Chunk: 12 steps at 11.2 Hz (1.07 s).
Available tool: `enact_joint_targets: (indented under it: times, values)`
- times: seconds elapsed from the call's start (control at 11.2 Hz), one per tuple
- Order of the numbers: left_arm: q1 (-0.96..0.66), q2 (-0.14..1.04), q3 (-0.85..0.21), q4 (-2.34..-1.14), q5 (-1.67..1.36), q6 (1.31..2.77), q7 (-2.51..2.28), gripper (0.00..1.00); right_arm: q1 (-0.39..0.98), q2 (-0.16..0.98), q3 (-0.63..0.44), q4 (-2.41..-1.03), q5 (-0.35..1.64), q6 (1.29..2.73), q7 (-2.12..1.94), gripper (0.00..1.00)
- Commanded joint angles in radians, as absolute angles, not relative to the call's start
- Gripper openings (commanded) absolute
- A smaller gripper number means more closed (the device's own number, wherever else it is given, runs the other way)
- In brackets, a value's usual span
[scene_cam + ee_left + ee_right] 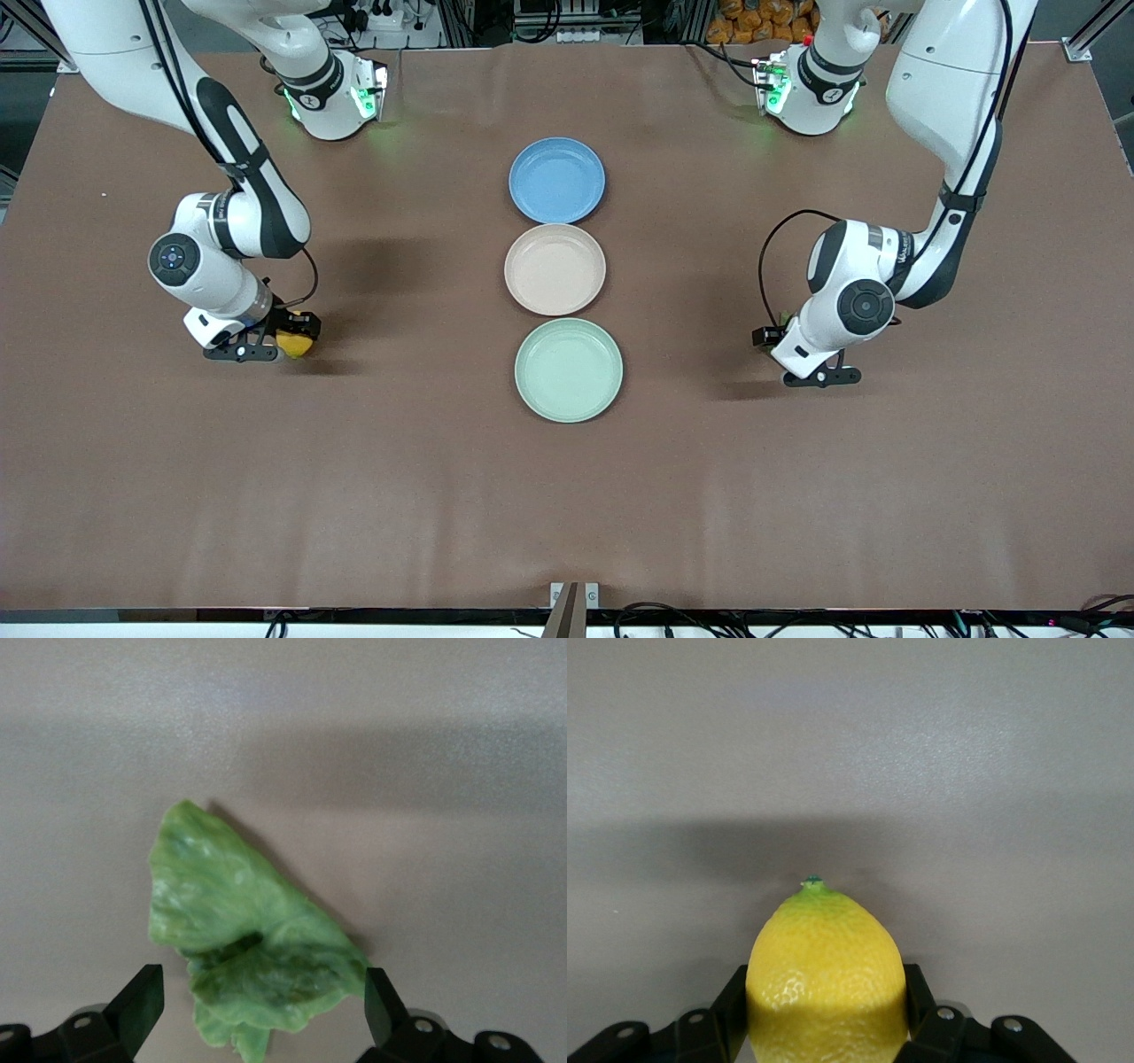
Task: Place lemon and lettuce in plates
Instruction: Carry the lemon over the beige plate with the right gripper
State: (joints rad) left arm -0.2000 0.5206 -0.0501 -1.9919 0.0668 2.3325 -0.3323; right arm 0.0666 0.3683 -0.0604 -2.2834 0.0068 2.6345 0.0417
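Observation:
The yellow lemon (295, 344) sits between the fingers of my right gripper (285, 342), low at the table toward the right arm's end. In the right wrist view the fingers press both sides of the lemon (826, 979). My left gripper (772, 330) is low at the table toward the left arm's end, and only a speck of the lettuce (784, 316) shows there. In the left wrist view the crinkly green lettuce (248, 939) lies on the table between my left gripper's (261, 1008) open fingers, apart from only the left-hand one. The beige-pink plate (555, 268) and the mint green plate (568, 369) are empty mid-table.
A blue plate (556, 180) lies in line with the other two, farthest from the front camera and empty. The brown table (567, 496) is bare between the plates and each gripper.

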Motion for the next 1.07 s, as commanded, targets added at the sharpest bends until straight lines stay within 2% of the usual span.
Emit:
enact_joint_targets:
  times: [0.0, 0.27, 0.36, 0.45, 0.54, 0.71, 0.98]
  values:
    - [-0.204, 0.555, -0.049, -1.959, 0.095, 2.341, -0.359, 1.00, 0.115, 0.292, -0.051, -2.270, 0.009, 2.525, 0.180, 0.00]
    - [-0.212, 0.583, -0.049, -1.953, 0.095, 2.387, -0.382, 1.00, 0.204, 0.262, -0.011, -2.253, 0.015, 2.491, 0.418, 0.00]
    - [-0.225, 0.587, -0.049, -1.953, 0.095, 2.396, -0.403, 0.72, 0.247, 0.249, 0.015, -2.244, 0.015, 2.470, 0.534, 0.00]
    - [-0.229, 0.591, -0.049, -1.951, 0.095, 2.398, -0.438, 0.24, 0.294, 0.236, 0.029, -2.220, 0.015, 2.415, 0.646, 0.00]
    - [-0.229, 0.588, -0.048, -1.951, 0.097, 2.398, -0.452, 0.00, 0.358, 0.233, 0.034, -2.182, 0.017, 2.351, 0.748, 0.00]
    - [-0.229, 0.586, -0.049, -1.936, 0.097, 2.398, -0.453, 0.00, 0.446, 0.235, 0.067, -2.152, 0.021, 2.324, 0.944, 0.00]
    - [-0.235, 0.569, -0.051, -1.913, 0.097, 2.395, -0.460, 0.00, 0.529, 0.264, 0.115, -2.152, 0.072, 2.407, 1.124, 0.00]
